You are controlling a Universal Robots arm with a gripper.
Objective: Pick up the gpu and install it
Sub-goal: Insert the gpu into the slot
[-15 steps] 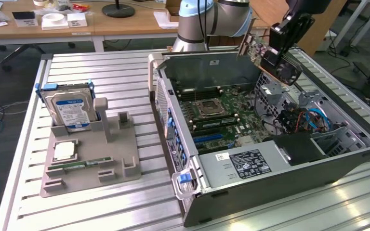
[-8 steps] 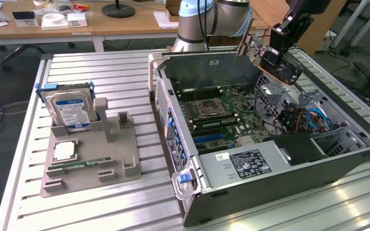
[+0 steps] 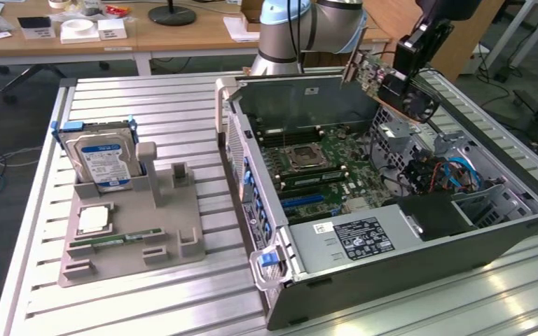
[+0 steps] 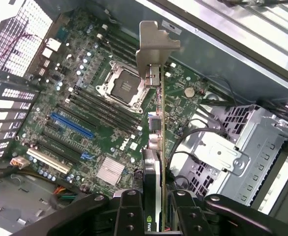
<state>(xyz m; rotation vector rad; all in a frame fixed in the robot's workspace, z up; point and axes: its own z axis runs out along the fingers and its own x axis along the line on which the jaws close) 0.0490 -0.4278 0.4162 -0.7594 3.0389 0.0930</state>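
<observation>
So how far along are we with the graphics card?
Pickup looks done: the graphics card is clamped in the jaws, in the air over the open computer case. Not installed yet: it hangs clear of the motherboard, and the blue slot is empty.

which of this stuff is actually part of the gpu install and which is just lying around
In the job: gpu, clamped in the gripper above the open computer case; motherboard with its blue slot.
Lying about: hard drive, square silver chip and memory stick, all on the grey holder.
</observation>
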